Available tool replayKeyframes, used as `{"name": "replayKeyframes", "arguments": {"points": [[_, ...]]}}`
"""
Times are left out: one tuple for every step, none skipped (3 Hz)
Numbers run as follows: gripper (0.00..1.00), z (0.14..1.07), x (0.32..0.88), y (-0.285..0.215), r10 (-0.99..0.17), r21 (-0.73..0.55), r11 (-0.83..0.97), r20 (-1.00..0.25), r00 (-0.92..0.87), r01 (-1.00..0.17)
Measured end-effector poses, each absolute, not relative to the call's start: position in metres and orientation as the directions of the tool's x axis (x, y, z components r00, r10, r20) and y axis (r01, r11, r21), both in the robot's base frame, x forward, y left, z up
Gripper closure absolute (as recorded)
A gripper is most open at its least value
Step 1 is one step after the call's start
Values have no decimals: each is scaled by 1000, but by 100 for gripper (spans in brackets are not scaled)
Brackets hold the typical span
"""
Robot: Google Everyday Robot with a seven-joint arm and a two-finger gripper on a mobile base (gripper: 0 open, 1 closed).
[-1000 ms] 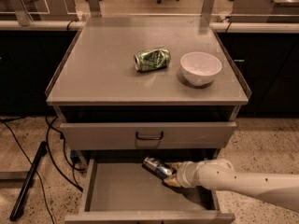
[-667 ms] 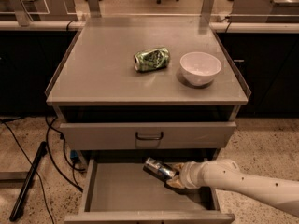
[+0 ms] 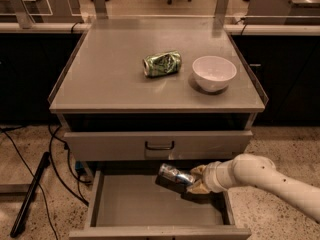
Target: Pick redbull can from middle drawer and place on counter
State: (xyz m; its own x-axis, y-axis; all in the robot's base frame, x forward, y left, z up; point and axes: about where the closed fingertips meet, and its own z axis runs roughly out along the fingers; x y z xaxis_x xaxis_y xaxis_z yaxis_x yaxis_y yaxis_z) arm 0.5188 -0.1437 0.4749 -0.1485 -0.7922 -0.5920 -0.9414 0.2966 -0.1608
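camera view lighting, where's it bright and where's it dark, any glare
In the camera view, the counter is evenly lit, with a soft shadow under the white bowl; the middle drawer is dimmer, and there the gripper, shut on the redbull can, throws a dark shadow; the can's end glints.

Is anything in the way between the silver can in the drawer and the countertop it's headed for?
Yes. The gripper holds the silver can just under the closed upper drawer, which likely blocks a straight lift. On the counter, a green can and bowl take the middle.
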Motion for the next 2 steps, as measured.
{"name": "replayKeyframes", "arguments": {"points": [[100, 467, 500, -143, -819, -136, 209, -565, -98, -968], [100, 471, 497, -144, -817, -132, 195, -570, -87, -972]]}}
